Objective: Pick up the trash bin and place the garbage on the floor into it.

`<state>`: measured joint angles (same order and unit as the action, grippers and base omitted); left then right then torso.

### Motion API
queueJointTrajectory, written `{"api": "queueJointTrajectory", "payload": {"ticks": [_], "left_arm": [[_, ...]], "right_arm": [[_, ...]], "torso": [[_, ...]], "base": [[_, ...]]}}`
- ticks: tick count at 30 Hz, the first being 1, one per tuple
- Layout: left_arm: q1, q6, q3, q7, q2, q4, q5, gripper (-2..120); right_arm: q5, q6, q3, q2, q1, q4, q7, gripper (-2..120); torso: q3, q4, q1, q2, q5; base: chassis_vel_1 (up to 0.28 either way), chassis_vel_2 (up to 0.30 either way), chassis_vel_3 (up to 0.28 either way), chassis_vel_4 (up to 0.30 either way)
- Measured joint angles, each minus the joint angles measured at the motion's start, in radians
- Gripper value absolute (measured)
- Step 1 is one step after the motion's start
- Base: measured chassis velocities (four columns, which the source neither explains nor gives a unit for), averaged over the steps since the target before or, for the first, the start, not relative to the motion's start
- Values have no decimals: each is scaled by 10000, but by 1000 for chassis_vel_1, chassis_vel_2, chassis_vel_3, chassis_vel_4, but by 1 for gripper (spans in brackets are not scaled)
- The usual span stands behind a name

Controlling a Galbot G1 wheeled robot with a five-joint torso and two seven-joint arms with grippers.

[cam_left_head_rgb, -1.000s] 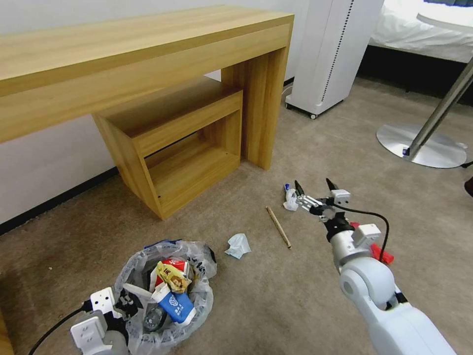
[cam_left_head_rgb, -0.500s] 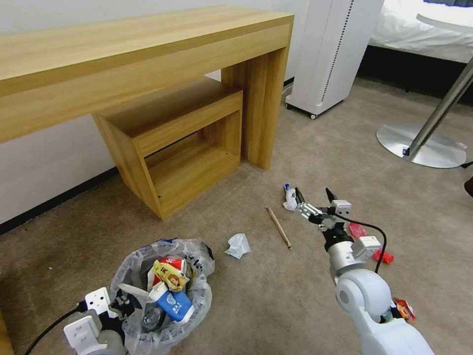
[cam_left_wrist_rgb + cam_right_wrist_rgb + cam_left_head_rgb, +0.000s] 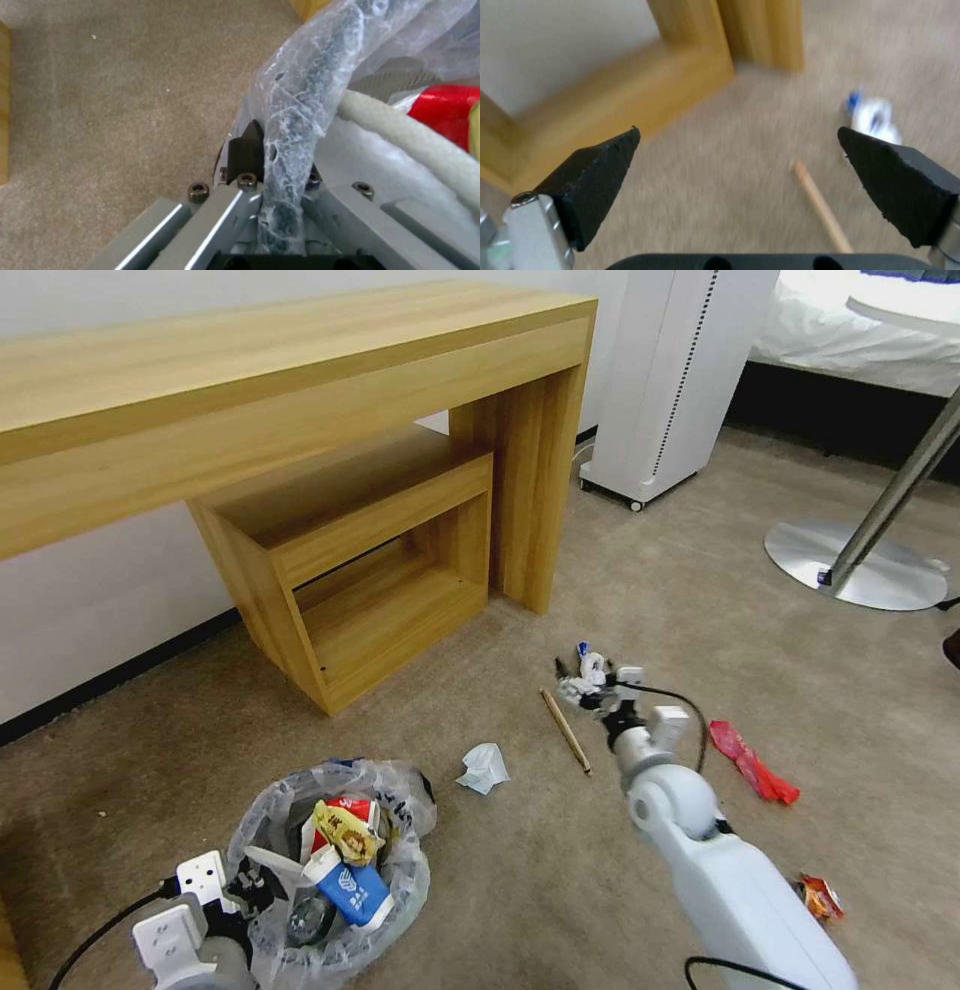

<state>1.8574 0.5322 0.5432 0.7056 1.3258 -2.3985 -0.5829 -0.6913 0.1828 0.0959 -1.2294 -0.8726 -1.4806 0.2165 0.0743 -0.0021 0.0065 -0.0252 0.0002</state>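
Observation:
The trash bin [image 3: 395, 880] with its whitish liner stands low on the left of the carpet, holding a red cup, a yellow wrapper and a blue-white carton. My left gripper [image 3: 243, 892] is shut on its rim [image 3: 292, 123], beside a white slipper [image 3: 400, 123]. My right gripper [image 3: 588, 680] hangs open just above the floor, over a small white and blue wad [image 3: 592, 660] and the far end of a wooden stick [image 3: 566, 730]. In the right wrist view the stick [image 3: 820, 210] lies between the spread fingers [image 3: 605, 165]. A white tissue [image 3: 484, 767], a red wrapper [image 3: 752, 760] and an orange wrapper [image 3: 820, 897] lie loose.
A wooden desk [image 3: 300, 380] with a nested wooden stool [image 3: 360, 560] stands at the back left. A white appliance on wheels [image 3: 670, 380] and a round metal table base [image 3: 850, 565] stand farther right. Open carpet lies between the bin and the stick.
My right arm has swung left and lower, bringing its open gripper over the white wad and the stick's end and uncovering the red wrapper. The left gripper and the bin have barely shifted.

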Motion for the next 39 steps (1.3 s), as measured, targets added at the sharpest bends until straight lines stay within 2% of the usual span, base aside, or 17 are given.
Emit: {"api": "queueJointTrajectory", "payload": {"ticks": [2, 7, 14, 21, 30, 39], "left_arm": [[47, -26, -13, 37, 54, 81, 127, 0], [134, -41, -96, 66, 174, 132, 260, 0], [170, -33, -187, 118, 287, 269, 379, 0], [175, -39, -250, 122, 353, 368, 489, 0], [295, -106, -353, 103, 464, 402, 654, 0], [371, -183, -546, 9, 614, 495, 951, 0]], "right_arm": [[-230, 408, -521, -280, 651, 713, 366, 100], [-542, 715, -1326, -942, 1640, 1957, 654, 100], [-355, 1181, -1791, -1604, 2018, 3345, 1330, 100], [81, 1007, -2011, -2133, 2191, 4397, 1372, 100], [1306, 283, -2189, -3183, 2562, 6197, 976, 100], [2068, -168, -1981, -3816, 2521, 7232, 742, 100]], "torso": [[0, 1, 0, 0, -3], [0, 3, 0, 0, -4], [0, 0, 0, 0, -2], [-1, 0, 0, 1, -3], [-2, 1, 0, 0, -3], [-1, 3, 0, 0, 0]], "base": [[0, 0, 0, 0], [0, 0, 0, 0], [0, 0, 0, 0], [0, 0, 0, 0], [0, 0, 0, 0], [0, 0, 0, 0]]}}
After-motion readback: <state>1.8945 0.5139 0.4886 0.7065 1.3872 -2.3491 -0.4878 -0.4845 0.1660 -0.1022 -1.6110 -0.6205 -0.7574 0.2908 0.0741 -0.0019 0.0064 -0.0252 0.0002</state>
